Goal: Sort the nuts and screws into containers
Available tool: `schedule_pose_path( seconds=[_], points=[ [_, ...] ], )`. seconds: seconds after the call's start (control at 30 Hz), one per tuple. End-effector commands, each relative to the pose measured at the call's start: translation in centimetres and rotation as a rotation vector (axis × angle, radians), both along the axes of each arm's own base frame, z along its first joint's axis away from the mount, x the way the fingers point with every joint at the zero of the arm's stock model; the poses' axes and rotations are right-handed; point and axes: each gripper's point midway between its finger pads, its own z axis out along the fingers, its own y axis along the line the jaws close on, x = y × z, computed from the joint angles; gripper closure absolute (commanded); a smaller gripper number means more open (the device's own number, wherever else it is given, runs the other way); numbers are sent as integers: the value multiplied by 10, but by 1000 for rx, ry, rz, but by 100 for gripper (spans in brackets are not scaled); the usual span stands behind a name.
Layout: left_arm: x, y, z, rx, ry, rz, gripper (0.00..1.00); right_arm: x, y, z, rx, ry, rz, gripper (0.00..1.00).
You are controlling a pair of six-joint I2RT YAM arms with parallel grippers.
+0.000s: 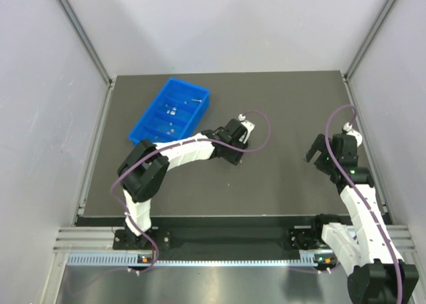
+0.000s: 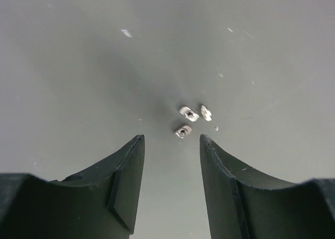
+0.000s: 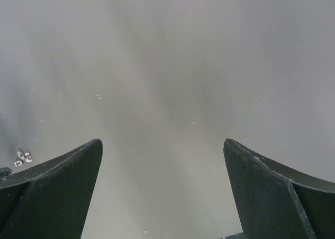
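Note:
Three tiny silver nuts lie loose on the dark mat in the left wrist view: one (image 2: 183, 130) just ahead of my fingertips, two more (image 2: 188, 113) (image 2: 206, 112) slightly beyond. My left gripper (image 2: 171, 138) is half open, closing and empty, low over the mat with the nearest nut just past its gap; it also shows in the top view (image 1: 233, 148). The blue four-compartment tray (image 1: 150, 127) sits at the back left with a few small metal pieces in it (image 1: 170, 108). My right gripper (image 3: 162, 142) is open and empty over bare mat (image 1: 318, 154). No loose screws show on the mat.
The same nut cluster shows small at the far left of the right wrist view (image 3: 22, 158). Grey walls and aluminium posts (image 1: 83, 38) enclose the mat on three sides. The mat's near edge meets a metal rail (image 1: 219, 241).

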Motion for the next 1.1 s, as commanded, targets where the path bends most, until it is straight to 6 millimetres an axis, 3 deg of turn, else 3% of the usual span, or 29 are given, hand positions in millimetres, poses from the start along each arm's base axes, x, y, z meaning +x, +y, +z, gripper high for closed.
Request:
schedule_pose_path(
  seconds=[0.0,0.6,0.9,1.07],
  points=[
    [0,-14,15,-50,-41,-145,49,3,-2,4,-6,-24,-14,0],
    [0,-9,-24,22,11,-167,53,3,-3,4,-11,-20,-12,0],
    [-2,-5,-38,48,35,-160,66,3,-3,3,-13,-17,-14,0],
    [-5,-4,-43,54,57,-155,80,3,-3,3,-10,-18,-15,0]
  ],
)
